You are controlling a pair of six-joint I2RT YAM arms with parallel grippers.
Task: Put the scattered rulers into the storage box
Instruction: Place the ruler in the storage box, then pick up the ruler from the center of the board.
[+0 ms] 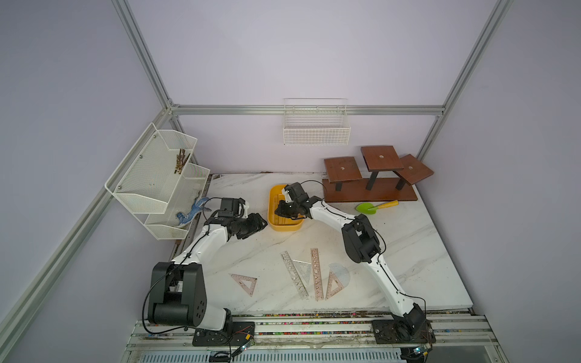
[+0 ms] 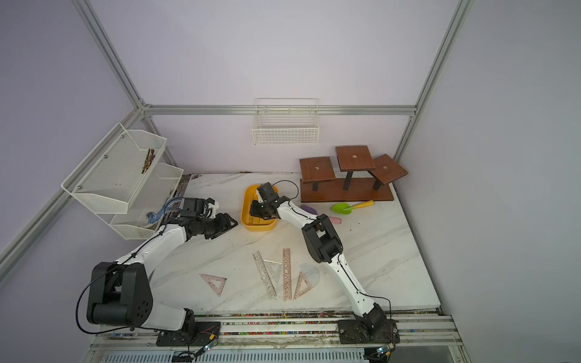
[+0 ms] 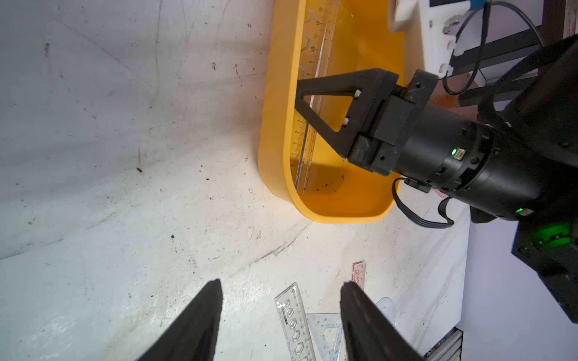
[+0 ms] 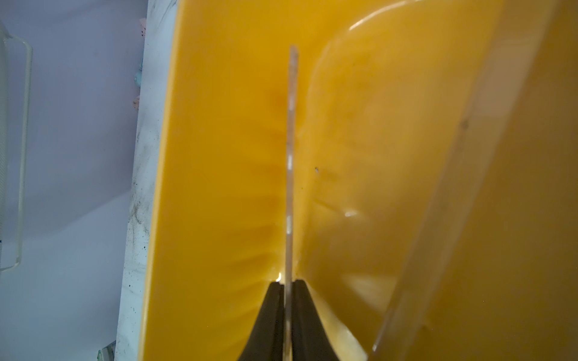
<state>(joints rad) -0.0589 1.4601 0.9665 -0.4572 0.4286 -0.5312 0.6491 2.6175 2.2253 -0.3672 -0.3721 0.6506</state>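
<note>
Right gripper is pinching a thin clear straight ruler edge-on inside the glossy yellow storage box — a rounded tub sitting toward the marble table's back edge. Left gripper is hanging spread, empty. Flat set squares and stencil rulers are lying near the front edge.

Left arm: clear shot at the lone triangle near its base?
Probably yes: left end effector open and empty, triangle lies alone on the table, right arm is away over the yellow box.
</note>
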